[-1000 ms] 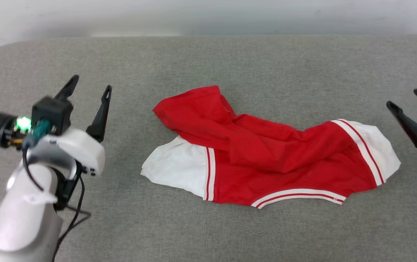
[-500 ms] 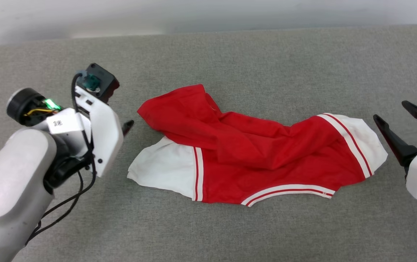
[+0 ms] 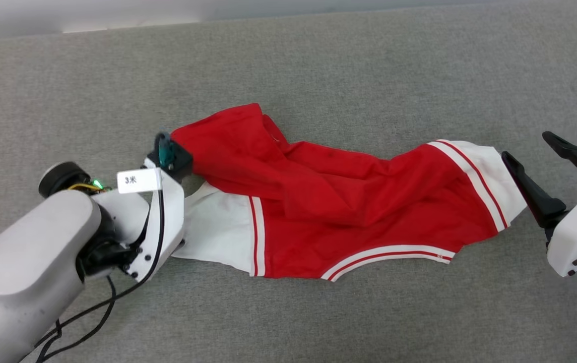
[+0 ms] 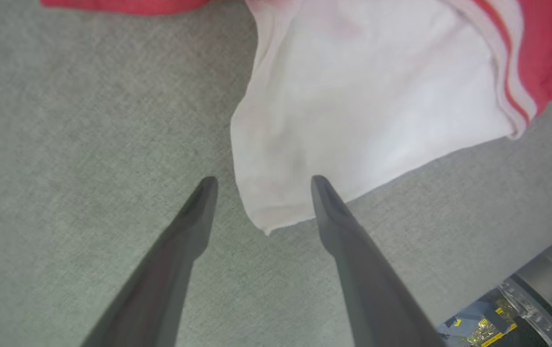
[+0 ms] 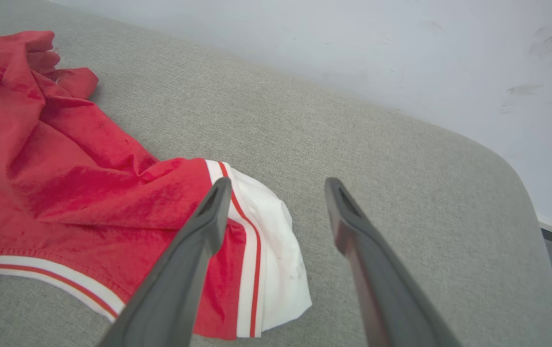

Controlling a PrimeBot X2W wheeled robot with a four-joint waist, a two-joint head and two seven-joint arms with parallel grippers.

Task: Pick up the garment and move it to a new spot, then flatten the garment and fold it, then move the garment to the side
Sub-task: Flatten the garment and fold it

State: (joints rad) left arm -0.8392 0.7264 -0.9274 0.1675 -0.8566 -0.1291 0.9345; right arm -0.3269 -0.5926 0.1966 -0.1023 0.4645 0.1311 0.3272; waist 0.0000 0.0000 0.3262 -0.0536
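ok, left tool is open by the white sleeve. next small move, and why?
Probably lower the left tool and close on the sleeve corner. Its open fingers straddle that corner on the grey surface, and nothing is gripped yet.

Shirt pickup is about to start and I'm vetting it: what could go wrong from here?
Left gripper straddles only a white sleeve corner; open jaws could pinch a thin edge that slips.
Right gripper has one finger over the striped trim, the other over bare cushion; it may miss cloth.
The shirt lies bunched, so lifting may tighten folds.
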